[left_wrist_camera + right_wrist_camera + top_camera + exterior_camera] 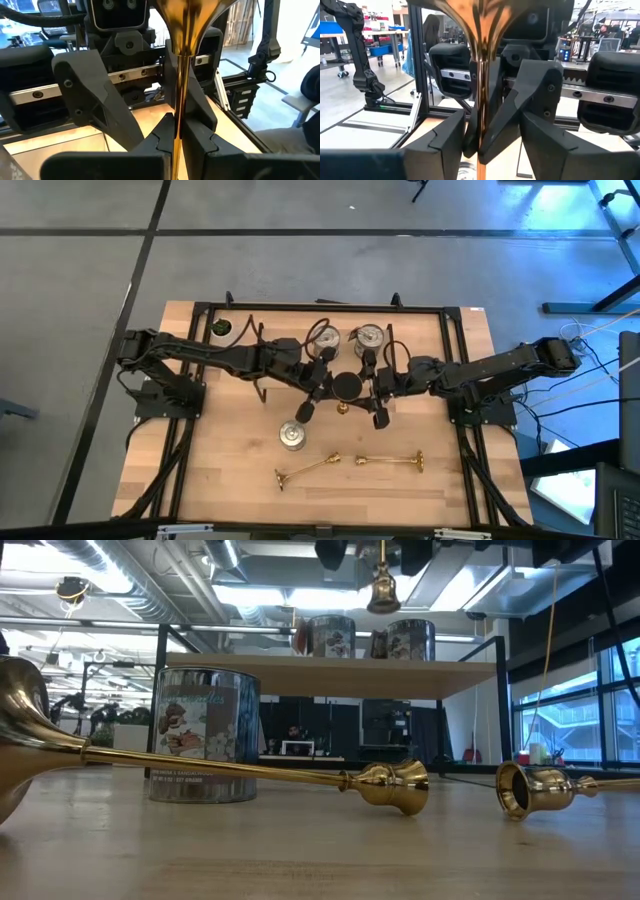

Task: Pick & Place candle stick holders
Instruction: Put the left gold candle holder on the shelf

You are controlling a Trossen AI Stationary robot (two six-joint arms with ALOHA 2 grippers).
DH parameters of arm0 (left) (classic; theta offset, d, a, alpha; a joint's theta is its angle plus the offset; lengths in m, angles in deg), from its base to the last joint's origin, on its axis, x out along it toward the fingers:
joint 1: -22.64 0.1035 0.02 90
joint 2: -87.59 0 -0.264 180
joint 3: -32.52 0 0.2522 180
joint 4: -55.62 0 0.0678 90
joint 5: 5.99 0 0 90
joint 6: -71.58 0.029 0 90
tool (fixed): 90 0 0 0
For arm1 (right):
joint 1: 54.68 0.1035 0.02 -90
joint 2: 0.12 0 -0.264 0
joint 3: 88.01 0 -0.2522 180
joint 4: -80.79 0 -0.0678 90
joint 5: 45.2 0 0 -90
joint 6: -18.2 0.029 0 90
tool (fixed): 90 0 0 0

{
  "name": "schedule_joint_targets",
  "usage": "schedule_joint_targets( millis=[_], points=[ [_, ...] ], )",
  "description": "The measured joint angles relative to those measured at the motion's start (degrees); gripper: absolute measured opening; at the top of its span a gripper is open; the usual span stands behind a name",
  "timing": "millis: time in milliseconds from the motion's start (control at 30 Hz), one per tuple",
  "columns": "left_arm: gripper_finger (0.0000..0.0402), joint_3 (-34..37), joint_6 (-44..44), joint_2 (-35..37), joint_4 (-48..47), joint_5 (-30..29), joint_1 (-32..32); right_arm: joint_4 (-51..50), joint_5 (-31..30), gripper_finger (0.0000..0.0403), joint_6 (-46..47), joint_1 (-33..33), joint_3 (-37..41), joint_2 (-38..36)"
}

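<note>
Clamped in my left gripper (176, 137) is the brass candle stick (181, 75), upright above mid-table, disc (344, 386) uppermost, while my right gripper (479, 137) faces it across the same stem, fingers half apart around it, grip uncertain, both arms equally near.

Wooden table (230, 470), two brass candlesticks (307, 468) (390, 461), silvery tin can

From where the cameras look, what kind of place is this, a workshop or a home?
Most likely a robotics lab or workshop: two dark robot arms mounted at a wooden table, bare concrete floor around it, and exposed ceiling ducts.
</note>
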State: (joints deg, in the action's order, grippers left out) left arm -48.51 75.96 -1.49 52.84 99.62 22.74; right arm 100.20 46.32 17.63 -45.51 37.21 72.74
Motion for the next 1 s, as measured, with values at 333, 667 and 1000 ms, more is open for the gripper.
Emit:
schedule_joint_targets(
  millis=[333, 667, 1000],
  points=[
    [0.001, -0.1, 0.0, 0.2, -0.5, -0.9, 0.0, 0.5, -0.5, 0.0157, 0.2, 0.0, 0.1, -0.4],
    [0.001, 0.1, 0.0, -0.2, -2.1, 0.0, 0.0, 3.1, 1.4, 0.0214, -2.8, 2.3, 0.0, -0.6],
    [0.001, 0.1, -0.4, -0.1, -1.5, -0.7, 0.0, -1.2, 1.1, 0.0248, -2.7, 2.6, -1.7, -0.5]
  ],
)
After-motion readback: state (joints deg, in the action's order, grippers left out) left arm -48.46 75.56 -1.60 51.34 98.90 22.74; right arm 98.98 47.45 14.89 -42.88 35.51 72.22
